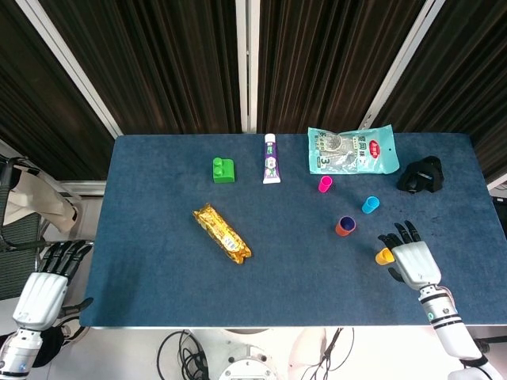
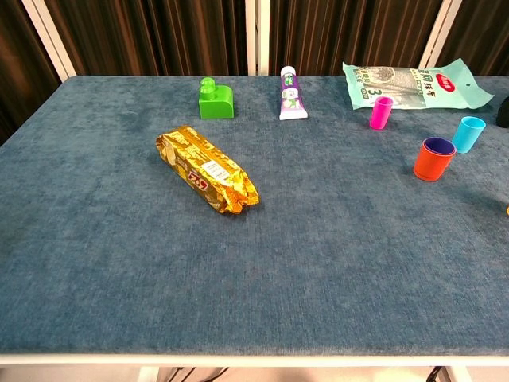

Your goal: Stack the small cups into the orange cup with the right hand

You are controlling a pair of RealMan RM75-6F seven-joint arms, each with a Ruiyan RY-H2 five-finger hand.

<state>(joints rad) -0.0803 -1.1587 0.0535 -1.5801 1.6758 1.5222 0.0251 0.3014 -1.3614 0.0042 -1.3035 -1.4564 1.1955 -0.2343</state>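
The orange cup stands upright right of the table's middle, with a purple cup nested inside it. A blue cup stands just beyond it to the right, and a pink cup stands further back. A small yellow cup sits by the thumb side of my right hand, between thumb and forefinger; the fingers are stretched out and not closed around it. In the chest view that hand is out of frame. My left hand hangs off the table's near-left corner, fingers apart, holding nothing.
A gold snack packet lies left of centre. A green block, a toothpaste tube and a teal pouch line the back. A black object sits far right.
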